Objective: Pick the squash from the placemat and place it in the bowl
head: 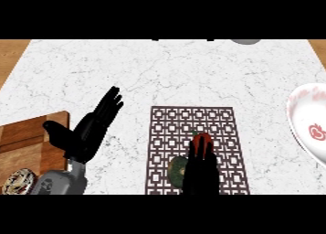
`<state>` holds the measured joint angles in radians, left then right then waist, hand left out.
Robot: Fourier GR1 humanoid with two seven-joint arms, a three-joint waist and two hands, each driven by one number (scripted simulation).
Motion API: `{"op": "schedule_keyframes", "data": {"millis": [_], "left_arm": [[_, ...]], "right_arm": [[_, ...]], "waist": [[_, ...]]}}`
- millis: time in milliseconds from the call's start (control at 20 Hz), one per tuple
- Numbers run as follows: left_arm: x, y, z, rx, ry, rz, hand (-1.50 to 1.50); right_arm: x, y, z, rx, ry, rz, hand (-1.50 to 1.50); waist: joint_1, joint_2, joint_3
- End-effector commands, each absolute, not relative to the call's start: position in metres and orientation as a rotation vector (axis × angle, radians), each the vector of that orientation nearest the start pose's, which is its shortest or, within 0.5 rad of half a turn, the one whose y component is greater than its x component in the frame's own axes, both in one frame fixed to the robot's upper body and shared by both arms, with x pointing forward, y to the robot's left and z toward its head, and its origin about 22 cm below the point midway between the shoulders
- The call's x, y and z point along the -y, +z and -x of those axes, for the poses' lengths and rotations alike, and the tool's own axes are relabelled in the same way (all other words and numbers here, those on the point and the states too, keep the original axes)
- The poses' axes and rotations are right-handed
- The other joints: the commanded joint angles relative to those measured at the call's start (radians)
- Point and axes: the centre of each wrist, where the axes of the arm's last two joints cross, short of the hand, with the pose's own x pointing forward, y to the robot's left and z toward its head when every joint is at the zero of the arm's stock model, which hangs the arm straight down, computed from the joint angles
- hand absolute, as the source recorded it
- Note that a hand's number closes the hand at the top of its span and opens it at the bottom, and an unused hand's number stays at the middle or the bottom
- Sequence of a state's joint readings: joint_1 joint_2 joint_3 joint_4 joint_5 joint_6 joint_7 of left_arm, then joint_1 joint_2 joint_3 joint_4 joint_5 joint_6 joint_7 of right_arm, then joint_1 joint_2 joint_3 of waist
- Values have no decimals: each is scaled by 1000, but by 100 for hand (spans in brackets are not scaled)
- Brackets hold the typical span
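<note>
Squash (175, 168): lower centre, on mat (223, 123) — partly hidden
Right hand (200, 167): beside squash, fingers straight, gripping nothing
Left hand (91, 130): open — left of frame
Bowl (303, 114): right edge

Brown lattice placemat (192, 119) lies mid-counter on white marble counter (158, 73). Green squash (175, 168) sits on its near part, touching black right hand (200, 170) on the right; small red vegetable (206, 136) lies behind. White patterned bowl (312, 114) at far right, off the mat. Wooden chopping board (23, 141) at left; black left hand (91, 130) sits between board and mat.
</note>
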<state>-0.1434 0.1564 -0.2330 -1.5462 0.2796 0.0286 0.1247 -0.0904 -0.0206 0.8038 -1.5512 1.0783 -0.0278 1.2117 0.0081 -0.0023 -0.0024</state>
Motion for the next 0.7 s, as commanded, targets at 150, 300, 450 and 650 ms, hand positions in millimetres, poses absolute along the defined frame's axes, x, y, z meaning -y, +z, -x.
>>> {"op": "schedule_keyframes", "data": {"millis": [150,300,450,650], "left_arm": [[-196,22,-268,1488,-153,276,0],[-193,27,-265,1493,-136,280,0],[-206,33,-273,1480,-131,258,0],[-208,19,-264,1486,-164,267,0]], "right_arm": [[29,0,-182,778,815,1008,150],[37,-14,-194,787,821,1008,150],[30,-11,-201,792,825,1005,150],[25,-10,-198,805,872,1053,150]], "waist": [[0,3,2],[0,3,3],[6,4,3],[3,4,2]]}}
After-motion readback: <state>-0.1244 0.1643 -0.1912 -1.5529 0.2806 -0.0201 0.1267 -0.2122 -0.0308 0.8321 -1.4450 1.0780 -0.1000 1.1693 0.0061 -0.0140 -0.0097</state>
